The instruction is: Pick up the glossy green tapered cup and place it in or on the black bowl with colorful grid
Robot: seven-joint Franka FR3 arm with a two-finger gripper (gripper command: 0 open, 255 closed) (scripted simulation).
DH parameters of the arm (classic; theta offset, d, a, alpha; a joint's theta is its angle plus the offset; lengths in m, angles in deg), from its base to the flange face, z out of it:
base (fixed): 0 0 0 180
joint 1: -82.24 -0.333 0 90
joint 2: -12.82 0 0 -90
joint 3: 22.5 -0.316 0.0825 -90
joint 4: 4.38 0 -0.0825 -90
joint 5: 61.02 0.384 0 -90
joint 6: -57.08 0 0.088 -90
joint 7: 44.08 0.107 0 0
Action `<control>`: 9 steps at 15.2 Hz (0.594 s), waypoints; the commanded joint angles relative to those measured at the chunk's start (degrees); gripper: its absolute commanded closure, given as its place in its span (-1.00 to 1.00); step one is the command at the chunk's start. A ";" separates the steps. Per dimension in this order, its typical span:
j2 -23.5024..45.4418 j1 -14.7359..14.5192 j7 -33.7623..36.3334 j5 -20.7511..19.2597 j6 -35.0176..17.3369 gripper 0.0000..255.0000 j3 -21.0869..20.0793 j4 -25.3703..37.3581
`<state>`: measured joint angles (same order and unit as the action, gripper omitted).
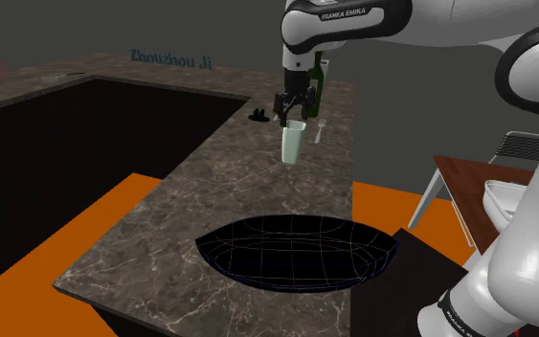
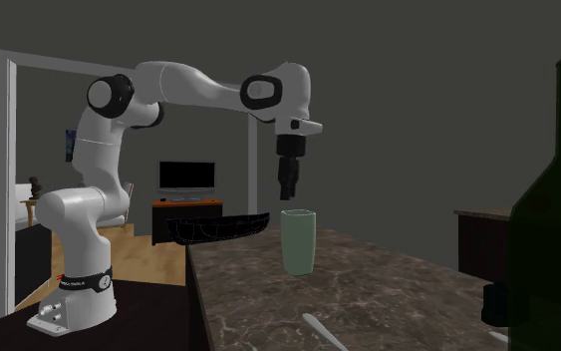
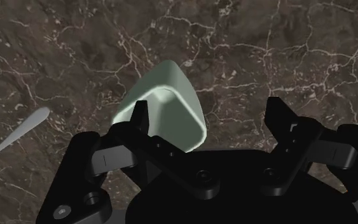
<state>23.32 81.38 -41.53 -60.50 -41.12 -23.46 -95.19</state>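
"Shoulder view, where's the cup?"

"Pale green cup [image 1: 293, 144], upright on the marble counter [image 1: 210, 201] near its far end. Black gripper [image 1: 293, 107] sits right over the rim."

"Pinching it?"

"No. Wrist view has the fingers [image 3: 140, 124] spread, cup below them and nearer one finger than the other, not clasped. Whether that finger touches the rim, can't tell."

"Bowl?"

"Black bowl [image 1: 298, 251] with thin coloured grid lines, at 6 o'clock from the cup and well apart, with part of it past the counter's edge."

"Anything else close by?"

"Dark green bottle [image 1: 319, 81] at 1 o'clock from the cup, white utensil [image 1: 321, 129] at 2 o'clock, lying flat. Second exterior view – gripper at 12 o'clock above the cup, bowl at 9 o'clock."
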 commanded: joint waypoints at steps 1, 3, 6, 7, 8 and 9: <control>4.74 -0.15 0.58 -0.61 1.06 -1.00 0.05 5.94; 7.10 -0.26 0.83 -0.87 1.02 -1.00 0.11 8.32; 6.89 -0.25 0.84 -0.87 -1.38 -1.00 0.11 5.70; 6.85 -0.25 0.84 -0.87 -2.17 -1.00 0.12 4.87; 6.82 -0.24 0.84 -0.87 -2.95 -1.00 0.12 4.06; 6.81 -0.24 0.84 -0.87 -3.73 -1.00 0.12 3.28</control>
<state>30.16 81.17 -40.74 -61.36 -43.98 -23.32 -91.03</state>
